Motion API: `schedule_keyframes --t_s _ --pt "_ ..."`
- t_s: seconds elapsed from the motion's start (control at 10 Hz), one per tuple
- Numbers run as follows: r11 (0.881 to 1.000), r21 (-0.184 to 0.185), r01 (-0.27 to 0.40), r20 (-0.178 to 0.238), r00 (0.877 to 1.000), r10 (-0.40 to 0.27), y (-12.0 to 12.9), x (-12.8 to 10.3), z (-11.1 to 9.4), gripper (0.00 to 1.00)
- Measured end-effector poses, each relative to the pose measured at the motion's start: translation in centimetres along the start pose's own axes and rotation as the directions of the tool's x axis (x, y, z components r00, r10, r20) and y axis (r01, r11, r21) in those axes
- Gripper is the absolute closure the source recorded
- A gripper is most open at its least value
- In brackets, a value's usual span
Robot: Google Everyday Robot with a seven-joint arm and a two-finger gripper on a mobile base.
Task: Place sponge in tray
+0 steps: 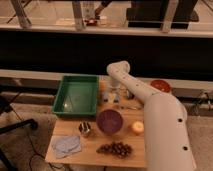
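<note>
The green tray [76, 95] sits at the back left of the wooden table [62, 131] and holds nothing that I can see. My white arm reaches in from the lower right, bends at the back, and points down. My gripper [113, 93] hangs just right of the tray's right rim, over the table's back middle. A small yellowish sponge [111, 99] lies right under the gripper. I cannot tell whether the gripper touches or holds it.
A purple bowl [110, 121], a small metal cup [85, 129], a blue cloth [67, 145], a bunch of grapes [115, 149] and an orange fruit [137, 128] lie on the front half. A red bowl [161, 85] stands at the back right.
</note>
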Motion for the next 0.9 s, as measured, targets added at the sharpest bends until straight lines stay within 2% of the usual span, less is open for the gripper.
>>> schedule_keyframes --t_s 0.2,0.3,0.5,0.6,0.9 --pt "1.0 0.007 -0.011 -0.003 1.0 0.011 -0.3 0.3 0.4 0.21" --pt "1.0 0.009 -0.018 -0.005 1.0 0.018 -0.4 0.4 0.6 0.27" --pt "1.0 0.012 -0.029 -0.007 1.0 0.029 -0.5 0.9 0.8 0.45" --pt "0.999 0.013 -0.037 -0.008 0.999 0.037 -0.6 1.2 0.9 0.59" --pt "0.999 0.018 -0.044 -0.003 0.999 0.044 -0.7 1.3 0.8 0.86"
